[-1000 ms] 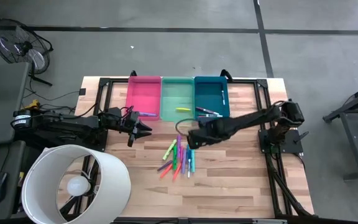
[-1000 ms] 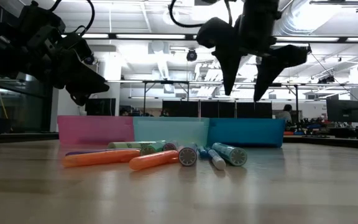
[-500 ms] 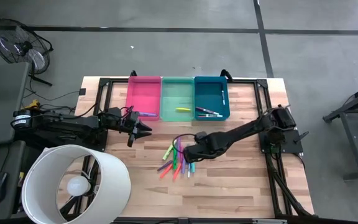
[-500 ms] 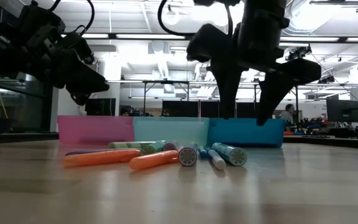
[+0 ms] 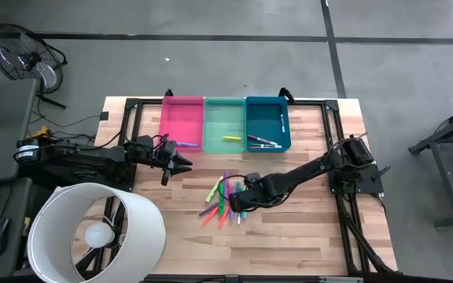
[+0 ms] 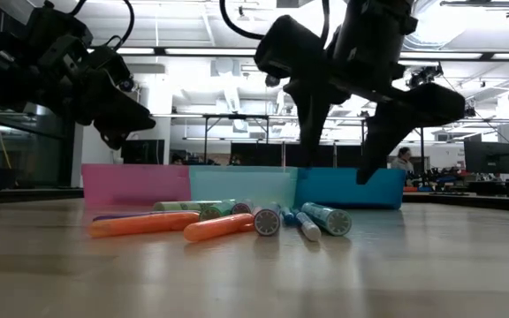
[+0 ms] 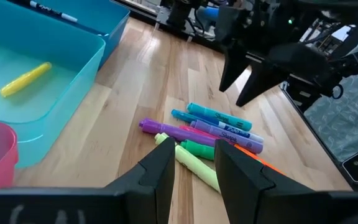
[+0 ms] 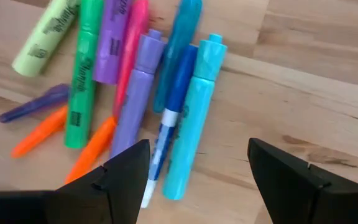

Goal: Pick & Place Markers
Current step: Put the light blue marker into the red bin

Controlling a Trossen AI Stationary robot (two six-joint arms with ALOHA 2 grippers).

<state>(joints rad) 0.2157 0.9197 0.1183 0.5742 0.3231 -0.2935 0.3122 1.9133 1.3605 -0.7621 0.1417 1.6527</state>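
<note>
The right gripper [image 5: 238, 200], jaws wide and empty, has swung down from the bins [image 5: 267, 123] over the markers [image 5: 225, 199], ready to pick one, while the left gripper [image 5: 181, 164] waits, half-open and empty.

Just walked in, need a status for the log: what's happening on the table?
Marker sorting is underway. The right gripper hangs open, holding nothing, just above the pile of markers loose on the table, over the teal and blue ones. The left gripper waits near the pink bin, nothing visible between its fingers. A few markers already lie in the bins: a yellow one in the green bin, several in the blue bin.
</note>
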